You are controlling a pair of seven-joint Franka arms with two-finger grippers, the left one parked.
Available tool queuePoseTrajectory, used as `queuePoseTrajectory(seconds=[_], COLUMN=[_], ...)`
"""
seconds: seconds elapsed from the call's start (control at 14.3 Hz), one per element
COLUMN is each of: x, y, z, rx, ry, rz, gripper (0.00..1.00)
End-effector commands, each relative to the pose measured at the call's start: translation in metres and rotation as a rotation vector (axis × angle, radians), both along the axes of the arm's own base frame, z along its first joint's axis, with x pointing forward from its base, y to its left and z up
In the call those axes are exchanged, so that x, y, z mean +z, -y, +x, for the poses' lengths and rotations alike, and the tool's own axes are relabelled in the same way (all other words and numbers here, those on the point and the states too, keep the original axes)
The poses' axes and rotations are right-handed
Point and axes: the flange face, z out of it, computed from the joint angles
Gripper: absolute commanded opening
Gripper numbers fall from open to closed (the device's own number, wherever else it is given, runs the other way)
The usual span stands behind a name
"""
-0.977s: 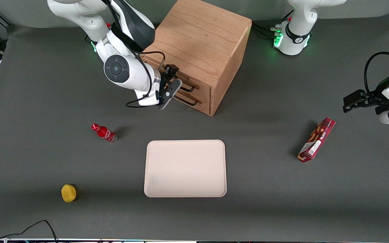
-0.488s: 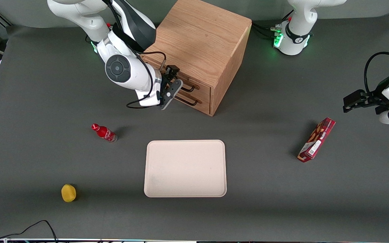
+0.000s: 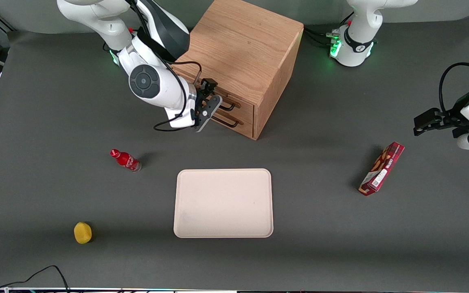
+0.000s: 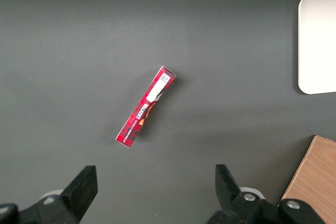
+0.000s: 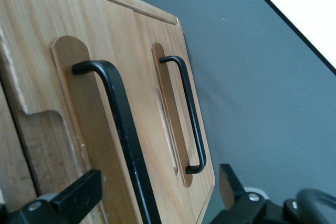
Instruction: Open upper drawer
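The upper drawer (image 3: 218,95) sits closed in the face of the oak cabinet (image 3: 242,49), flush with the lower drawer (image 3: 228,122) beneath it. Its black bar handle (image 5: 123,135) stands proud of a shallow recess; a gap shows between bar and wood. In the wrist view the bar runs down between the two fingertips (image 5: 79,195), which stand apart on either side of it, not touching it.

The gripper (image 3: 209,101) hangs right at the drawer front, fingers spread wide, level with the upper handle. The lower drawer's handle (image 5: 186,114) lies just below, clear of the fingers.

Open grey table (image 3: 55,101) lies in front of the cabinet face, toward the working arm's end. Nothing stands directly in front of the drawers except the arm's own wrist and cable loop (image 3: 165,126).

Other things:
- red bottle (image 3: 125,160), standing upright, nearer the front camera than the gripper, well apart from the cabinet.
- cream tray (image 3: 223,202), nearer the camera than the cabinet, apart from it.
- yellow round object (image 3: 82,232), near the camera edge of the table.
- red snack box (image 3: 382,168), toward the parked arm's end.
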Motion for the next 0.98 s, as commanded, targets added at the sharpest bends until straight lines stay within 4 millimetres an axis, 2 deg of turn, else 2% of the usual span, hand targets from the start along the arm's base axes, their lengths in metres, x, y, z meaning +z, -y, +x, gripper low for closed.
queuePoseTrajectory(seconds=[0.0, 0.28, 0.63, 0.91], x=[-0.005, 0.002, 0.010, 0.000], y=[-0.018, -0.015, -0.005, -0.006], z=[-0.005, 0.001, 0.020, 0.021], rx=[0.020, 0.017, 0.004, 0.017], ry=[-0.006, -0.001, -0.001, -0.006], rz=[0.001, 0.008, 0.020, 0.003], gripper=[1.00, 1.00, 1.00, 1.00])
